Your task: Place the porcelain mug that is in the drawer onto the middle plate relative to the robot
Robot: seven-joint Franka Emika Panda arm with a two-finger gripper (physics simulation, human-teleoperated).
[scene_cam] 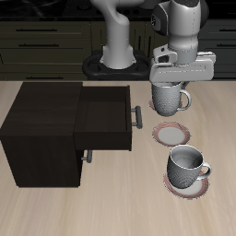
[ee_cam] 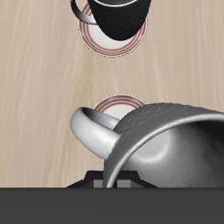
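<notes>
My gripper (scene_cam: 169, 81) is shut on the rim of the porcelain mug (scene_cam: 167, 98), a pale grey-white textured mug with a loop handle. The mug hangs upright just above the table, beside the open drawer (scene_cam: 103, 115) and outside it. It is a little behind the middle plate (scene_cam: 171, 135), a small saucer with a reddish-brown rim, which is bare. In the wrist view the mug (ee_cam: 166, 131) fills the near field, and the middle plate (ee_cam: 118, 105) peeks out just beyond it. My fingertips show at the bottom edge there.
A squatter mug with a darker outside (scene_cam: 186, 164) stands on the plate nearest the table's front edge (scene_cam: 189, 189); it also shows in the wrist view (ee_cam: 118, 10). The dark cabinet (scene_cam: 41, 134) holds the pulled-out drawer, whose bar handle (scene_cam: 138, 117) juts toward the plates.
</notes>
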